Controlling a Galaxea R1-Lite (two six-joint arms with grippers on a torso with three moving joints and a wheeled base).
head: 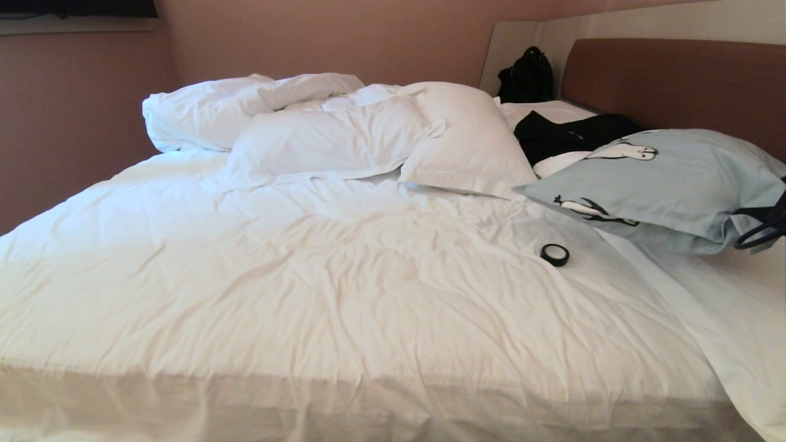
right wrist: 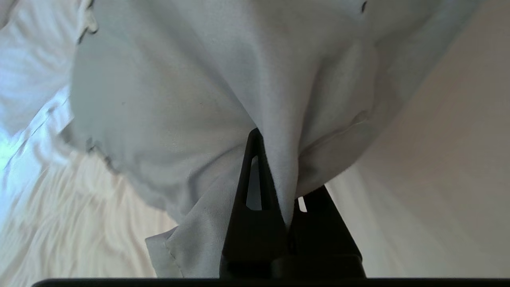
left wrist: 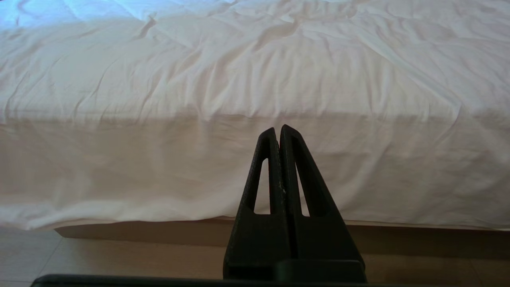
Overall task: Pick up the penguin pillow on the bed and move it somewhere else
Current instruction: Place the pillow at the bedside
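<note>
Bed (head: 344,288) with wrinkled white sheets fills the head view; brown headboard (head: 675,83) at far right. Rumpled white duvet (head: 245,107) and white pillows (head: 466,144) lie heaped near the far side. Penguin pillow (head: 669,181) sits at the bed's right side below the headboard, partly over a black garment (head: 571,138). Right gripper (right wrist: 279,175) pinches a fold of the pillow's case at its right corner. Left gripper (left wrist: 278,133) pressed together, empty, before the bed's side. Black tape roll (head: 554,254) rests just beside the pillow.
</note>
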